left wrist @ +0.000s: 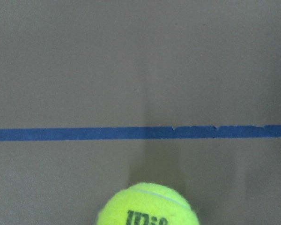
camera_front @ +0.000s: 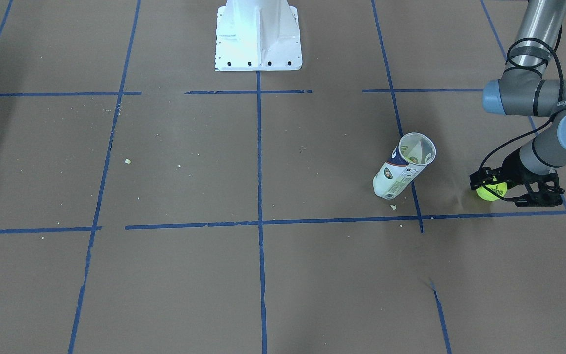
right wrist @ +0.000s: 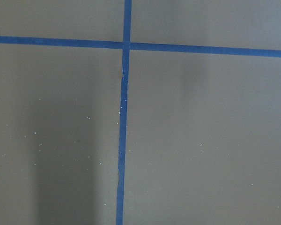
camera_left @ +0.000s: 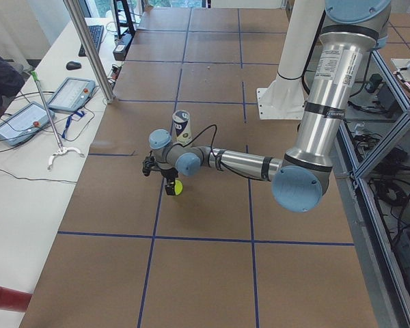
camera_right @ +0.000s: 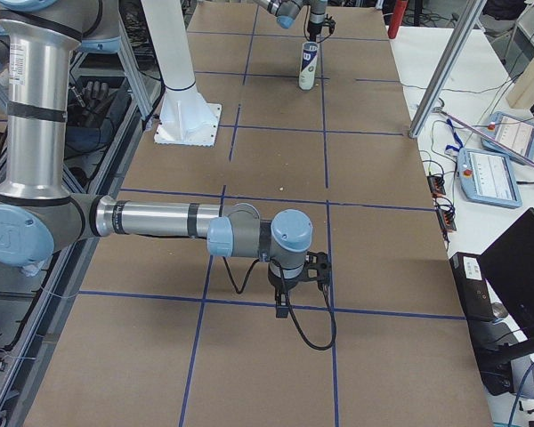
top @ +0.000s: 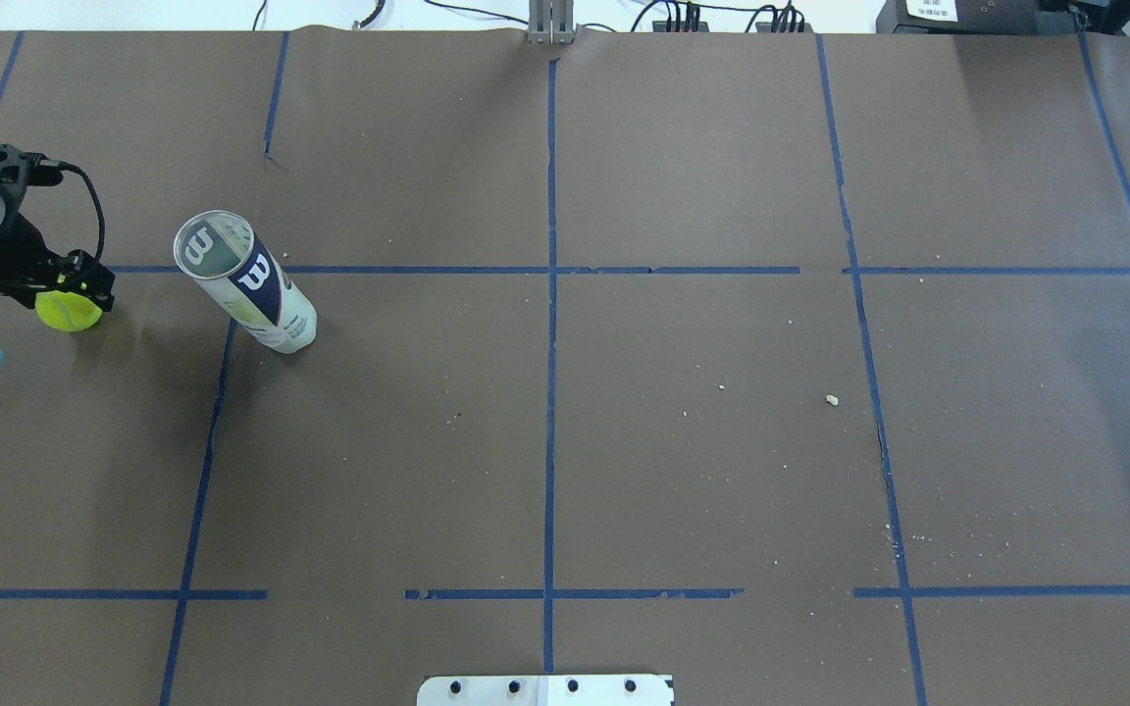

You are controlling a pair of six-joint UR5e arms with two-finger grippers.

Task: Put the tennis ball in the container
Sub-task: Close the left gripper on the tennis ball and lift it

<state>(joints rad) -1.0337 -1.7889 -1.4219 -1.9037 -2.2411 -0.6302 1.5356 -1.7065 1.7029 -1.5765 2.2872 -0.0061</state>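
The neon yellow-green tennis ball (top: 68, 313) is under my left gripper (top: 73, 297), which is open, near the table's left end. The front view shows the ball (camera_front: 489, 191) on the brown paper, and the left wrist view shows its top with black print (left wrist: 147, 211). The container (top: 246, 284) stands upright with its open mouth up, about a can's height to the right of the ball; it also shows in the front view (camera_front: 403, 167). My right gripper (camera_right: 298, 276) appears only in the right side view, over bare paper; it is open.
The white robot base (camera_front: 258, 37) stands at mid-table on the robot's side. Blue tape lines (top: 550, 343) grid the brown paper, with small crumbs (top: 831, 399) scattered about. A metal pole (camera_left: 89, 48) and tablets (camera_left: 68, 96) are on the operators' bench.
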